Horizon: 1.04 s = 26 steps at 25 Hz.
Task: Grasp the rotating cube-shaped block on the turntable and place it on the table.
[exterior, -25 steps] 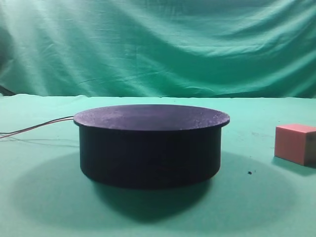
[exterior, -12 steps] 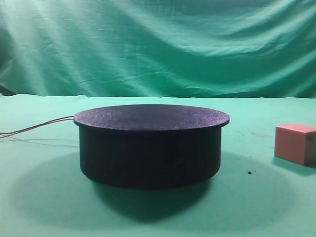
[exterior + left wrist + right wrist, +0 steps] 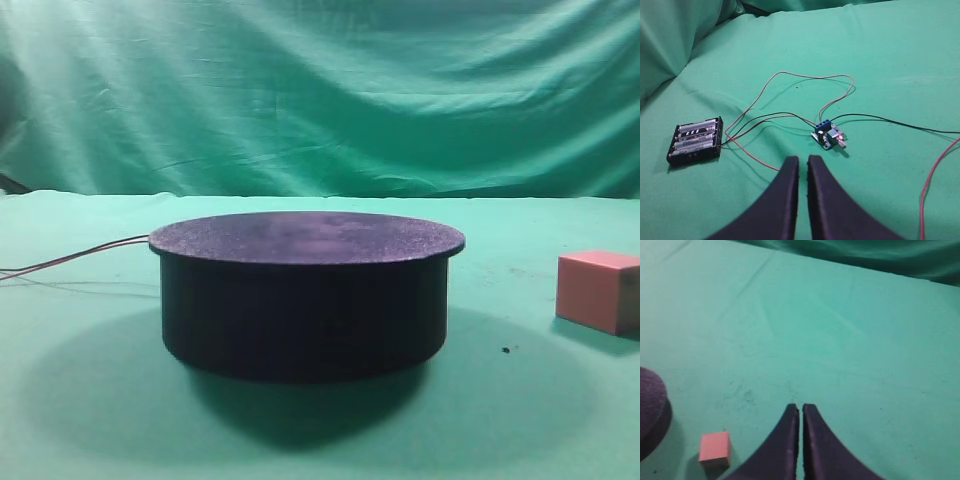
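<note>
The exterior view looks level and close across the table (image 3: pixel 90 420) at the turntable (image 3: pixel 305 300), frame centre. Both wrist views look down from above. The right wrist and exterior views share the cube-shaped block (image 3: pixel 715 448).

Black 4-cell battery holder (image 3: pixel 695 141) at approx 9 o'clock in left wrist view, small blue circuit board (image 3: pixel 829 135) near centre, red + black wires (image 3: pixel 790 95) looping betw. the two — more wires trailing off toward 3 o'clock, wrinkled green backdrop cloth (image 3: pixel 320 90) at 12 o'clock in exterior view

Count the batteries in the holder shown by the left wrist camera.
3 show, side by side in the black battery holder lying on the green table, left of the small circuit board. More may be hidden in the holder.
</note>
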{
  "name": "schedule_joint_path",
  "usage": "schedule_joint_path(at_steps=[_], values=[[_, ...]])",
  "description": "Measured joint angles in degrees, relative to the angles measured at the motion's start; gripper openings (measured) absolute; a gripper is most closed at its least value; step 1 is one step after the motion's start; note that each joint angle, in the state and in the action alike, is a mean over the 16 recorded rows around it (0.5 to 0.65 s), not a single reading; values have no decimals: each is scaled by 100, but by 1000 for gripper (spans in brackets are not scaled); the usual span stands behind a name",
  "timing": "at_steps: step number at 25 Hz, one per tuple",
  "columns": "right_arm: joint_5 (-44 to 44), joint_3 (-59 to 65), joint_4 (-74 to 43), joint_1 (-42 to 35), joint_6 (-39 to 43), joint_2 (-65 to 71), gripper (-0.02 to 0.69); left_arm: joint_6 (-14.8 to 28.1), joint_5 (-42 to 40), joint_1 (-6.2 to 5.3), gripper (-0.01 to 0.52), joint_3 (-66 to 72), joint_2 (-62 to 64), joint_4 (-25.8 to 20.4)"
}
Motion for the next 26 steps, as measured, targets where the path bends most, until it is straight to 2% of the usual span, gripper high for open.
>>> schedule_joint_path(at_steps=[5,11,26], values=[[-637,1045,96,-495,-64,-1041,0,0,0,0,0,0,0,0],[-831,1749,182,-698,-63,-1832,0,0,0,0,0,0,0,0],[-647,1937,222,-708,-59,-2087,0,0,0,0,0,0,0,0]])
